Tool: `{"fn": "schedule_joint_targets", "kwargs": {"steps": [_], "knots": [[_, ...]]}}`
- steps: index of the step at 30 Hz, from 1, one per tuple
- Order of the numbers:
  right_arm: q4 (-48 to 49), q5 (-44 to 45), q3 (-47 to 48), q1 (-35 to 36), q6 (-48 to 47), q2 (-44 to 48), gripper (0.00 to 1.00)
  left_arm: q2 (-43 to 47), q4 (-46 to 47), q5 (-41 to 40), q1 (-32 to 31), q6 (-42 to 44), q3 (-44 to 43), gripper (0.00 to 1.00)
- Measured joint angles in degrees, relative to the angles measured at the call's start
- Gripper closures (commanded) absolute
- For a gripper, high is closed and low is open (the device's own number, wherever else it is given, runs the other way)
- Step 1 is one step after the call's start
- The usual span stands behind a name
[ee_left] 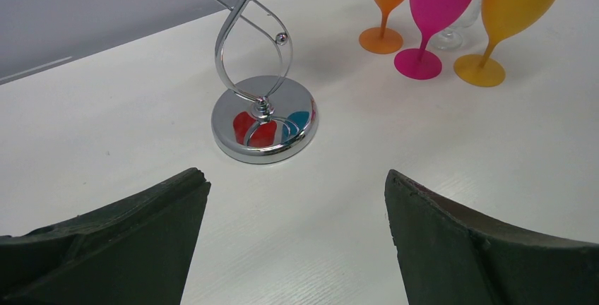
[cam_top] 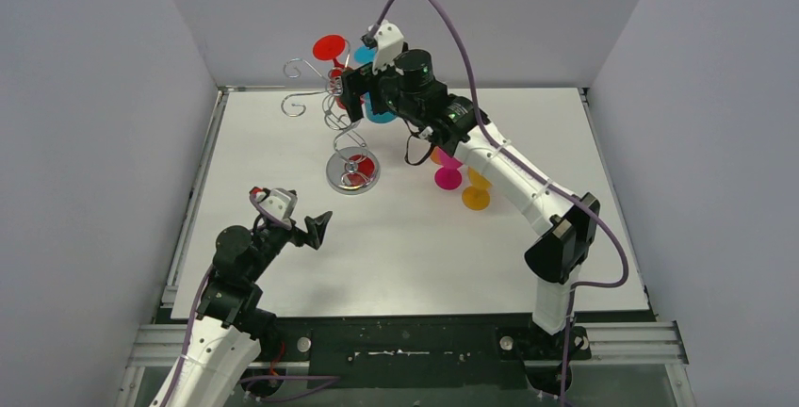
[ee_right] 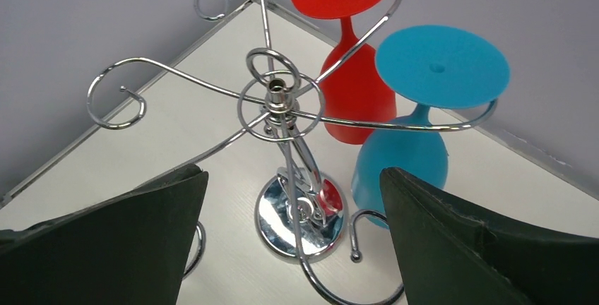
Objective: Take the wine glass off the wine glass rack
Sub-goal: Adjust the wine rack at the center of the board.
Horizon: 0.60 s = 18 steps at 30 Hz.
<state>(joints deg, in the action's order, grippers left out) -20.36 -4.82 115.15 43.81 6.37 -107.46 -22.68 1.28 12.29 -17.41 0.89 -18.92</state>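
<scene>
The wine glass rack (ee_right: pixel 277 98) is a silver wire stand with a round shiny base (cam_top: pixel 352 173) and curled arms. Two wine glasses hang upside down from its arms: a red one (ee_right: pixel 353 72) and a blue one (ee_right: pixel 406 160). My right gripper (ee_right: pixel 293 174) is open, high up beside the rack top, with the blue glass just beyond its right finger (ee_right: pixel 459 241) and nothing held. From above, the right gripper (cam_top: pixel 366 98) sits against the rack's right side. My left gripper (ee_left: pixel 297 174) is open and empty, well above the table in front of the rack base (ee_left: pixel 263 118).
Pink (cam_top: pixel 448 173) and orange (cam_top: pixel 476 195) wine glasses stand upright on the table right of the rack, under the right arm. The left wrist view shows two orange ones (ee_left: pixel 385 8) (ee_left: pixel 508 15), the pink one (ee_left: pixel 434 8) and a clear one behind. Grey walls enclose the table.
</scene>
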Motion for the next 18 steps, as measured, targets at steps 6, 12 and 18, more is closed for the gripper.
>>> {"fn": "schedule_joint_targets", "kwargs": {"steps": [6, 12, 18], "knots": [[0.0, 0.3, -4.1, -2.6, 2.1, 1.7, 0.01, 0.0, 0.0, 0.2, 0.1, 0.0, 0.0, 0.06], [-1.2, -3.1, -5.4, -3.6, 3.9, 1.9, 0.05, 0.0, 0.0, 0.4, 0.3, 0.0, 0.0, 0.06], [-1.2, -5.9, -5.4, -2.8, 4.2, 2.0, 0.10, 0.0, 0.0, 0.4, 0.3, 0.0, 0.0, 0.06]]}}
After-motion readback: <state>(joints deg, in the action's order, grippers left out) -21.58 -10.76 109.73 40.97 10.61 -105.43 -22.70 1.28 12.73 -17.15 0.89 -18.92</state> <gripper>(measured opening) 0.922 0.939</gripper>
